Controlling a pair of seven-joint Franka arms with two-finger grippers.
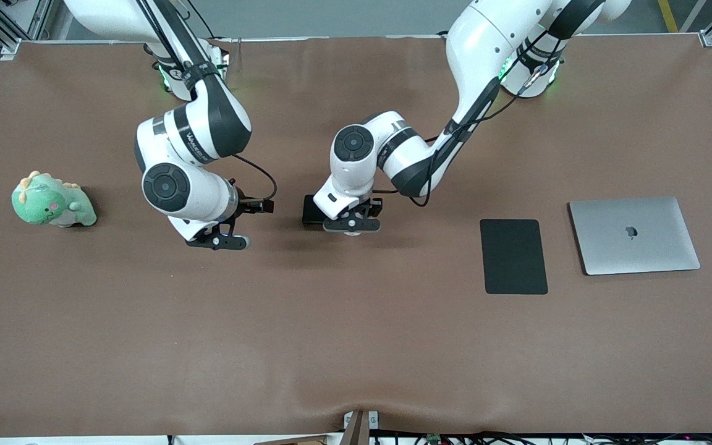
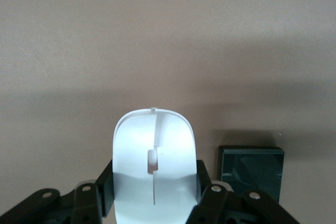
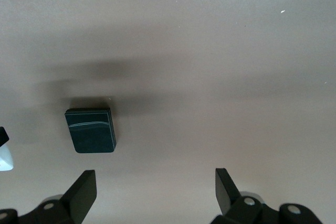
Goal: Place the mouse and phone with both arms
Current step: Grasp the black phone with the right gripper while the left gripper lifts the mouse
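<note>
White mouse (image 2: 154, 169) sits clamped between the left gripper (image 1: 351, 224) fingers (image 2: 210, 195), held up over the middle of the bench (image 1: 356, 346), roughly midway between the robots' edge and the front-camera edge. Fingers closed onto its two long sides. Glossy oval shell, thin centre seam, small wheel slot; most of it is hidden under the wrist in the front view.

Black phone (image 1: 311, 209) lies flat on the bench just beside the left gripper, toward the right arm's end, part covered by the left wrist in the front view. Small dark slab, rounded corners, faint pale streak across its face (image 3: 90, 129).

Right gripper (image 1: 219, 241) hangs over bare bench toward the right arm's end from the phone, fingers (image 3: 81, 195) spread wide, holding nothing, touching nothing.

Black mat (image 1: 513, 256) lies toward the left arm's end, well apart from the left gripper. Silver laptop (image 1: 634, 235) lies closed just beside the mat, nearer the left arm's end edge. Green plush dinosaur (image 1: 52, 201) stands near the right arm's end edge.
</note>
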